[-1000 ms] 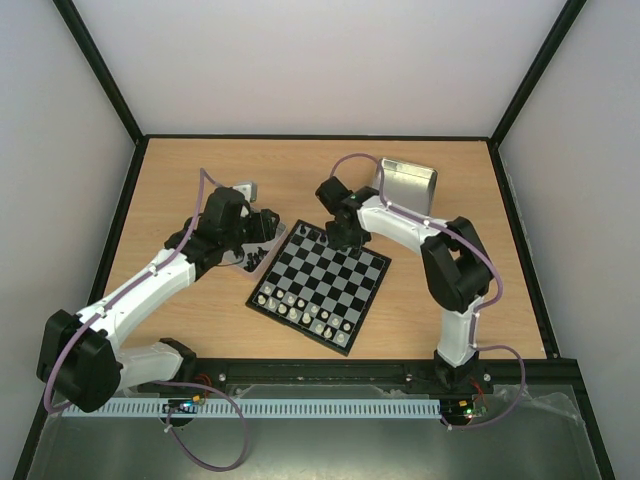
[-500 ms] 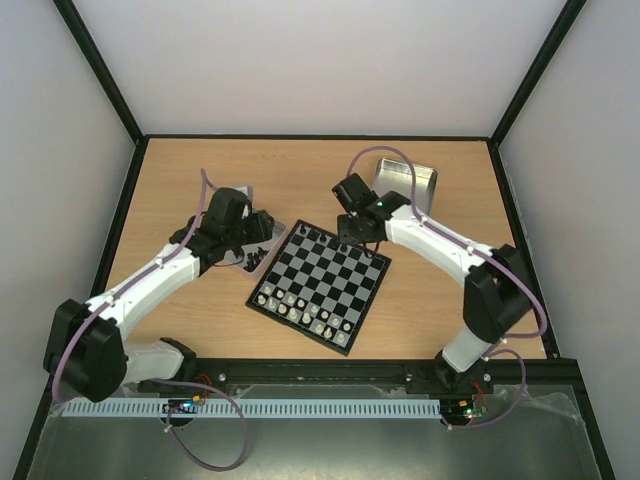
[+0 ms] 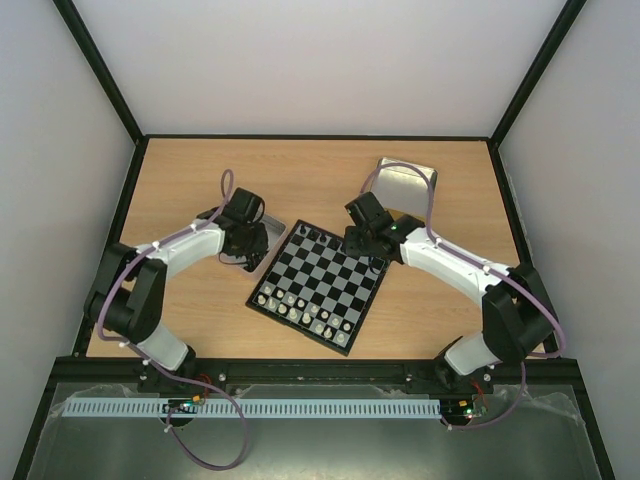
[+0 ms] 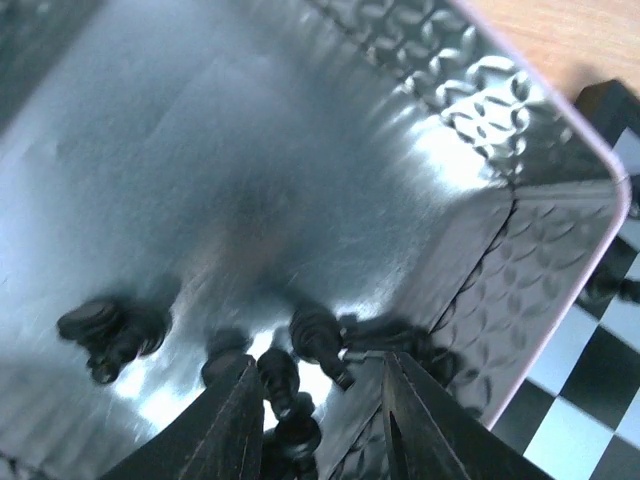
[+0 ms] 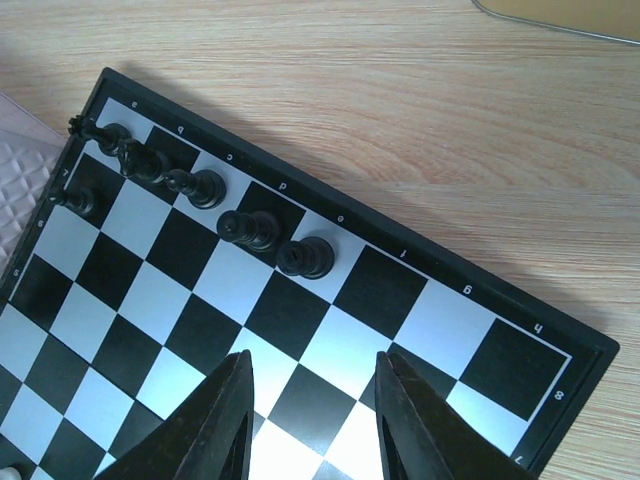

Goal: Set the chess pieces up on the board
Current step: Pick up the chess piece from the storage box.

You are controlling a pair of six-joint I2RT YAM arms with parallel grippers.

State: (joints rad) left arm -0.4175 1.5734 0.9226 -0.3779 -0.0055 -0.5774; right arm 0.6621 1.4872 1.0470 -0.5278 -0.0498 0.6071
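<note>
We note the right tool [image 5: 312, 420] has drawn back above the board [image 5: 395, 292], open and empty, leaving chess pieces [image 5: 250, 230] on the far rank. The left tool [image 4: 320, 420], open, now straddles another in the tray [image 4: 560, 290], so we judge the next pick is beginning.

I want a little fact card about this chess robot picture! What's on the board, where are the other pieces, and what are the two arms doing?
board: between the two arms
black pieces on board: five along the far edge row, one just in front
pale pieces: on the near rows
spare black pieces: lying in a metal tray left of the board
left jaws: open, low over the spare black pieces
right jaws: open, empty, above the board
second tray: far right; contents cannot be told
</note>
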